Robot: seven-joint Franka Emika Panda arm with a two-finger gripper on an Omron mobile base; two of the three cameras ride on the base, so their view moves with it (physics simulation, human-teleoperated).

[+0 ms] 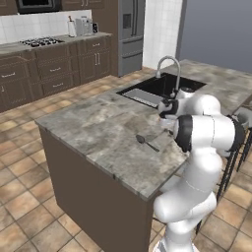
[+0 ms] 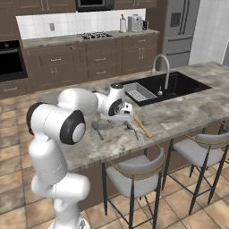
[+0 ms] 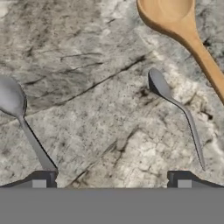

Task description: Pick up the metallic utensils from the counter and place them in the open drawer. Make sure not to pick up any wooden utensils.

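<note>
The gripper (image 3: 112, 179) hangs low over the counter (image 2: 188, 112), its fingertips (image 3: 46, 177) spread wide apart and holding nothing. Below it lie two metal spoons: a big spoon (image 3: 19, 118) on the left (its handle runs under the left tip) and a small spoon (image 3: 173, 103) on the right. The wooden spoon (image 3: 183, 30) lies just beyond, near the sink (image 2: 170, 87).

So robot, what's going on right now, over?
Gripper open, empty, low over the counter. Two metal spoons lying below it, neither grabbed. Wooden spoon close beside them, mind it.
</note>
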